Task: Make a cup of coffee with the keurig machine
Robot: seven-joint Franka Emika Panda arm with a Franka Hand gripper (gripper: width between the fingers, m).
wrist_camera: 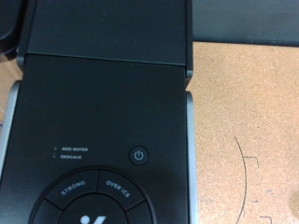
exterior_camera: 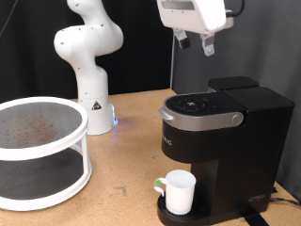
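White cup on coffee maker's drip base, lower centre; gripper above, top centre, fingers apart, empty.

A glossy white jointed arm carries a white hand with a dark-fingered claw.

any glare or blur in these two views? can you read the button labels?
Exterior view: even light, slight sheen on the coffee maker lid, labels too small to read; end effector and cup reasonably sharp. Wrist view: mildly soft, no strong glare; "STRONG" and "OVER ICE" legible, the tiny indicator text barely; end effector not in view.
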